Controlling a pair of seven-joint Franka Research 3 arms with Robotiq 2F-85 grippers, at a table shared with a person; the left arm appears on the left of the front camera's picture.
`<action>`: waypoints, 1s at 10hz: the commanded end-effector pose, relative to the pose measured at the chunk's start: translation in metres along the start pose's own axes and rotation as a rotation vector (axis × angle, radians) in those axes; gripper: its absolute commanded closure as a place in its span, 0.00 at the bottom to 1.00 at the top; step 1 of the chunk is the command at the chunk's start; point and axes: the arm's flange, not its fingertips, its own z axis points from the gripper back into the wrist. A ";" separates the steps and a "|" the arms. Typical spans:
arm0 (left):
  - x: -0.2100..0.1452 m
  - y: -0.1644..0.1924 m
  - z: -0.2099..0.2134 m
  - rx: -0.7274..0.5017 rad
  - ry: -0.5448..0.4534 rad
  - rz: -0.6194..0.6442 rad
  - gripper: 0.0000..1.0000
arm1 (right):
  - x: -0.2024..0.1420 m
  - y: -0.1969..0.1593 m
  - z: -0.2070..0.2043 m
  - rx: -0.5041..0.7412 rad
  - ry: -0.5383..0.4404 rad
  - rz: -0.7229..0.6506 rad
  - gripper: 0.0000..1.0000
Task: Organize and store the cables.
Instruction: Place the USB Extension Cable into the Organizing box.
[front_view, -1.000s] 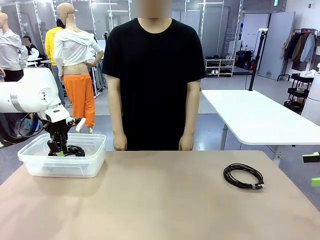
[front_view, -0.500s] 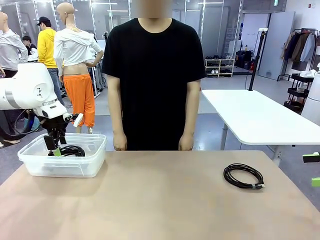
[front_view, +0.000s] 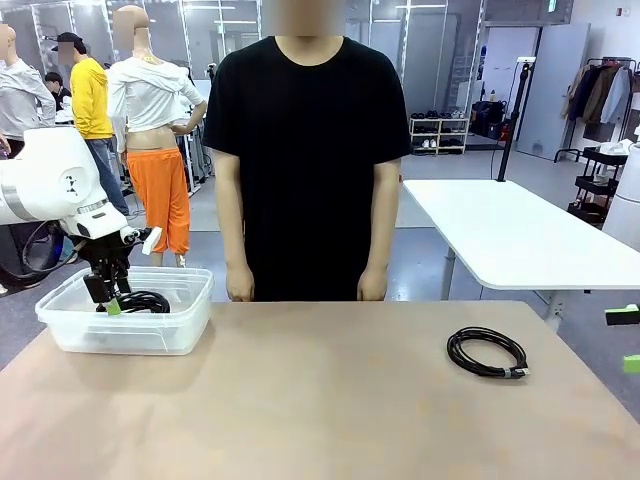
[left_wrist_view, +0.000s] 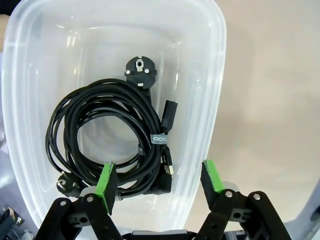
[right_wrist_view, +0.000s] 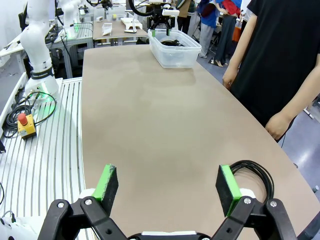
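A bundle of coiled black cables (left_wrist_view: 60, 135) with a round plug (left_wrist_view: 141, 69) lies in a clear plastic bin (left_wrist_view: 220, 75) at the table's far left (front_view: 130, 335). My left gripper (front_view: 108, 297) hangs just above that bundle (front_view: 148, 300), open, with nothing between its green pads (left_wrist_view: 106, 180). Another coiled black cable (front_view: 487, 352) lies on the table at the right, apart from both grippers. My right gripper (right_wrist_view: 166, 186) is open and empty above the table's right edge (front_view: 628, 340), and that coil (right_wrist_view: 250, 164) sits just beyond its right finger.
A person in a black shirt stands at the far edge, arms down, hands (front_view: 240, 290) near the table's rim. The tan tabletop (front_view: 320, 400) is bare between bin and coil. A white table (front_view: 510, 235) stands behind on the right.
My left gripper has lifted slightly and drifted left above the bin, still open. The cables stay in the bin. The right arm and the coil on the table have not moved.
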 end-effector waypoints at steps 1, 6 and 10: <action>0.003 0.005 0.000 -0.002 0.020 0.012 0.16 | 0.002 -0.001 0.000 -0.004 -0.014 0.002 0.00; 0.003 0.005 0.000 -0.002 0.020 0.012 0.16 | 0.002 -0.001 0.000 -0.004 -0.014 0.002 0.00; 0.027 0.013 0.039 0.070 -0.073 0.046 0.15 | 0.000 0.000 0.000 0.000 0.000 0.000 0.00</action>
